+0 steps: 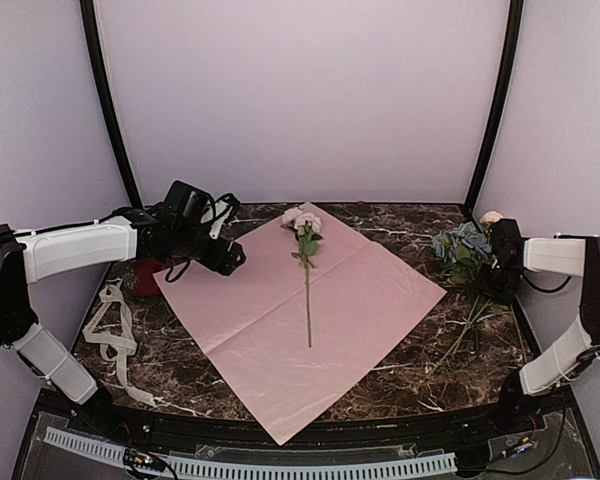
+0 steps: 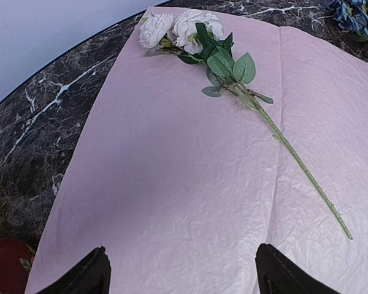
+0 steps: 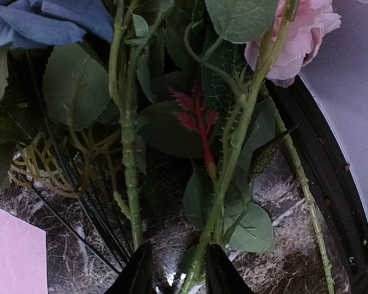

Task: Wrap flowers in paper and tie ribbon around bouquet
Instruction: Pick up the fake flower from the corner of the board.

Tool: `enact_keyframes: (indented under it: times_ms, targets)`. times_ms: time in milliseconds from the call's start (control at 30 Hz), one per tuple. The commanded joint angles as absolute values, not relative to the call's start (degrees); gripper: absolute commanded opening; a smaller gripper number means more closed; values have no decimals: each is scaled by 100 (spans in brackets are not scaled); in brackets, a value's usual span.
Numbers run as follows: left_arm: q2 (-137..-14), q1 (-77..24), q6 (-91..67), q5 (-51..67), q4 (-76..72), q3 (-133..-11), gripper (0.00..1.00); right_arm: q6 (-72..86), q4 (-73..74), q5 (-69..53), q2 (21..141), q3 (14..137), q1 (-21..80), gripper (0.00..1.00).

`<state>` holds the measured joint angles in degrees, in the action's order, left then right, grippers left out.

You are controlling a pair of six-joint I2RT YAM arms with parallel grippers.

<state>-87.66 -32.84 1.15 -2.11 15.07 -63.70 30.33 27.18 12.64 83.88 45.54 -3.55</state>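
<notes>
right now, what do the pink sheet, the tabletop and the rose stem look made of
Pink sheet: thin matte paper, finely crinkled, one fold crease. Tabletop: dark marble or marble print, white veins, slightly glossy. Rose stem: likely plastic, uniform pale green with moulded nubs.

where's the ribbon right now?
Top view: the ribbon lies loose on the left side of the marble table, just in front of the red cup and left of the pink paper.

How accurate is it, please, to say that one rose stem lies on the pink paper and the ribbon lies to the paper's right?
One detail is wrong: the ribbon lies to the paper's left, as the top external view shows. One rose stem does lie on the pink paper.
</notes>
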Motion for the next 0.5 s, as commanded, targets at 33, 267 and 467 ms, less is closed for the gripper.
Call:
enact_keyframes:
  times_ms: [33,267,467]
  targets:
    - [-8857,-3252,202,-238,1639,-6526,84,2830,2372,1103,8582,4727,-399,28]
    - [-8867,-3248,229,-266,1603,-6495,84,2844,2827,1650,8018,5029,-397,24]
    - [-8953,-3252,211,-200,1653,-6546,84,2731,2810,1540,7990,5061,-393,24]
